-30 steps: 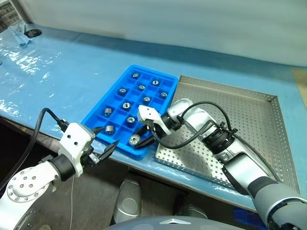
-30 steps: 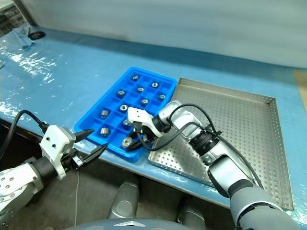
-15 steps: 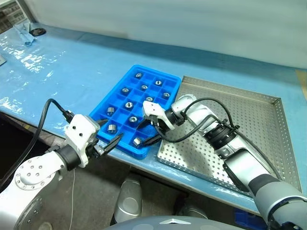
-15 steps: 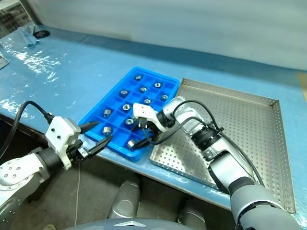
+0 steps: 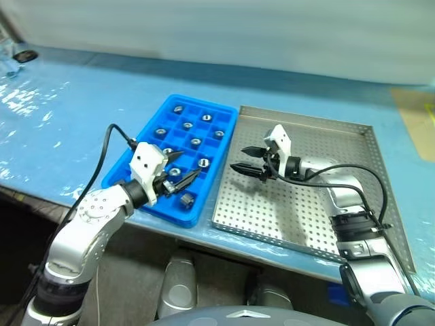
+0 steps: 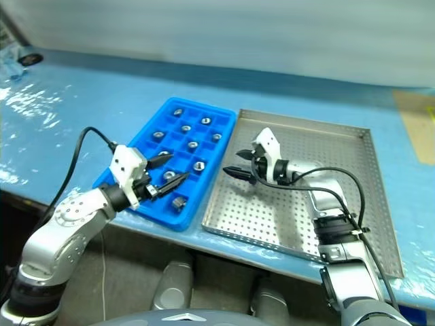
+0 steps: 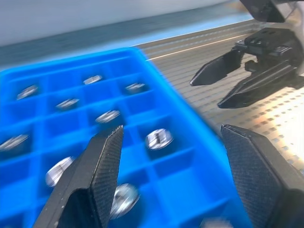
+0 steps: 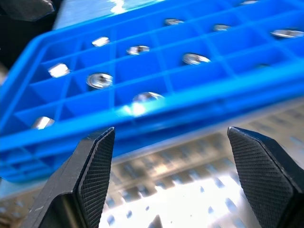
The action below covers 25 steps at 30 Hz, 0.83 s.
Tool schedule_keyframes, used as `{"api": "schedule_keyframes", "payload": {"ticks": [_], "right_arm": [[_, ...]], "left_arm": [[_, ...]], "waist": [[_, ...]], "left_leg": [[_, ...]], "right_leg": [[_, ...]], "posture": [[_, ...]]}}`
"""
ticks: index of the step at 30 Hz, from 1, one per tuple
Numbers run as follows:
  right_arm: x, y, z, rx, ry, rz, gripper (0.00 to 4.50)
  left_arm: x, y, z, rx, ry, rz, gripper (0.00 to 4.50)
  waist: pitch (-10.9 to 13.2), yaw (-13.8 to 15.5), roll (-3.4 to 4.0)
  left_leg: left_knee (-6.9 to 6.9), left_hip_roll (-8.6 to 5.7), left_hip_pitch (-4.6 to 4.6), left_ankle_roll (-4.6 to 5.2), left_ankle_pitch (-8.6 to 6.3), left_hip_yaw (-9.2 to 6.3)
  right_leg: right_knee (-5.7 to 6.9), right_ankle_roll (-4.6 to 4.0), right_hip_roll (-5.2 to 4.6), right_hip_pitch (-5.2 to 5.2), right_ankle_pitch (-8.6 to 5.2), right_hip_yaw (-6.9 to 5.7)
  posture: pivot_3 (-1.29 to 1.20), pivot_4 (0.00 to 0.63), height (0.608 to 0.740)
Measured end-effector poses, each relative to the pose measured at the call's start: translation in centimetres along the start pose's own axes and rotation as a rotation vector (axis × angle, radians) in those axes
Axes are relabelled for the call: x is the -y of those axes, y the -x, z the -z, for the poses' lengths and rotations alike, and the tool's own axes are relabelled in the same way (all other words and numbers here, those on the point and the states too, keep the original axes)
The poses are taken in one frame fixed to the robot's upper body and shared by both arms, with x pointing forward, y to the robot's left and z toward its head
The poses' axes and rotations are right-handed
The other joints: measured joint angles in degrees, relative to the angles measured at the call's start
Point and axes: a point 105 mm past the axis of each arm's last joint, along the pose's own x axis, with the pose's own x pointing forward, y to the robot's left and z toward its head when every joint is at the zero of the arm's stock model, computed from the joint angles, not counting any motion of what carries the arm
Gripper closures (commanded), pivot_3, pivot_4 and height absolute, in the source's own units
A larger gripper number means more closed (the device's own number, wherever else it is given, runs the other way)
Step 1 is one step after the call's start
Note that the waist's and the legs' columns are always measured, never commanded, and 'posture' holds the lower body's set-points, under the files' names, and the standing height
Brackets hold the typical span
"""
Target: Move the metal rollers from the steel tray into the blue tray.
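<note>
Head views, counter: a counter (image 5: 81,102) under a blue sheet carries the blue tray (image 5: 204,204) with the steel tray (image 5: 353,231) just beside it, their long sides touching or nearly so, which keeps each transfer short.
Head views, metal rollers: about a dozen metal rollers (image 5: 203,162) sit one to a compartment in the blue tray; the perforated floor of the steel tray shows none that I can make out, so the job looks at or near its end.
Head views, left gripper: the left gripper (image 5: 175,178) hangs over the near end of the blue tray, fingers spread and pinching nothing, aimed toward the steel tray.
Head views, right gripper: the right gripper (image 5: 249,161) is low over the steel tray close to the shared edge, fingers spread and empty, tips turned toward the blue tray.
Left wrist view, left gripper: its own two fingers (image 7: 97,175) stand wide apart with nothing between them; beyond lie blue compartments with a roller in each of several.
Left wrist view, right gripper: the right gripper (image 7: 230,83) shows past the blue rim, over the perforated steel, black tips parted.
Right wrist view, right gripper: textured fingertips (image 8: 95,166) are wide apart over bright perforated steel; no roller lies between them.
Right wrist view, blue tray: the tray's wall rises right ahead with rollers resting in the cells behind it, each kept apart by the grid.
Judgement: with both grippers empty, the next step would be a check of the steel tray for stragglers.
</note>
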Motion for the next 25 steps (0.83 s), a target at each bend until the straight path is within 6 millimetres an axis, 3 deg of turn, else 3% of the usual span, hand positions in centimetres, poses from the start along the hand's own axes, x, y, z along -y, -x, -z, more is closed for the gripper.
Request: {"api": "schedule_keyframes", "payload": {"ticks": [5,9,11,12,15,25], "right_arm": [[0.5,1.8,-0.5,0.071,0.016,0.148,0.63],[0.7,3.2,0.6,0.08,0.035,0.256,0.63],[0.6,3.7,1.0,0.098,0.013,0.29,0.28],[0.5,3.9,1.1,0.104,0.011,0.296,0.07],[0.0,4.1,1.2,0.127,-0.004,0.297,0.0],[0.2,4.6,0.2,0.188,0.008,0.341,0.0]], "left_arm": [[-0.2,-2.1,0.4,0.033,-0.009,0.057,1.03],[-0.4,-3.4,1.4,0.031,-0.021,0.105,1.03],[-0.7,-3.8,2.0,0.027,-0.035,0.108,0.87],[-0.7,-4.1,2.2,0.026,-0.049,0.116,0.66],[-0.4,-4.8,2.9,0.046,-0.045,0.137,0.06],[-0.9,-5.8,2.8,0.099,-0.116,0.131,0.06]], "waist": [[-0.02,-5.45,0.0],[-0.03,-8.12,-0.01],[-0.03,-9.05,-0.01],[-0.03,-9.43,-0.01],[-0.03,-10.13,-0.02],[-0.03,-10.27,-0.01]], "left_leg": [[-0.02,-0.04,0.01,-0.02,0.02,0.04],[-0.07,-0.07,0.01,-0.01,0.01,0.06],[-0.07,-0.06,0.04,0.02,0.0,0.08],[-0.06,-0.08,0.03,0.03,-0.01,0.08],[-0.03,-0.08,0.09,0.1,-0.05,0.14],[-0.02,-0.07,0.08,0.28,-0.15,0.15]], "right_leg": [[-0.03,-0.02,0.0,-0.01,0.01,-0.07],[-0.08,-0.04,0.0,-0.02,0.02,-0.1],[-0.1,-0.05,0.0,-0.02,0.03,-0.1],[-0.1,-0.05,-0.01,-0.02,0.03,-0.1],[-0.12,-0.04,-0.02,0.01,0.02,-0.1],[-0.15,-0.09,-0.03,0.06,0.05,-0.09]], "posture": [[0.04,0.15,0.74],[0.01,0.15,0.74],[-0.01,0.15,0.74],[-0.02,0.15,0.74],[-0.04,0.15,0.74],[-0.08,0.15,0.74]]}}
